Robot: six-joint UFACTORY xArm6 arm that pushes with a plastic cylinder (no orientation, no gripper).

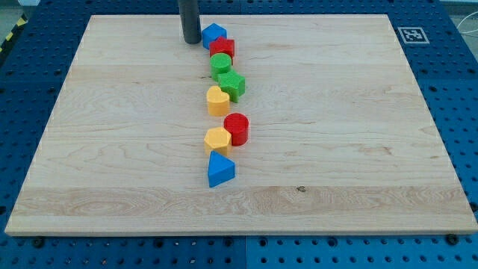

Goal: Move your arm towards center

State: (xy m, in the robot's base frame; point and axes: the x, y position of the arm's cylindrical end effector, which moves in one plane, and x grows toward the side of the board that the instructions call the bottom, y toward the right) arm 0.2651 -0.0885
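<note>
My tip [190,41], a stiff rod with no jaws, holding nothing, stands upper centre just left of the light blue block [213,34], which would probably slide easily.

No readable text, numbers or brand names appear anywhere in the camera view. One sign is present: a square black-and-white fiducial marker [411,34] printed on a white tag, fixed at the corner of the worktop [336,149] at the view's top right. Its pattern is a coded block design, not lettering, and cannot be decoded at this size. A strip of yellow-and-black hazard striping [10,36] shows at the view's top left edge, off the worktop; it carries no wording. The blocks bear no labels or markings that can be made out.
</note>
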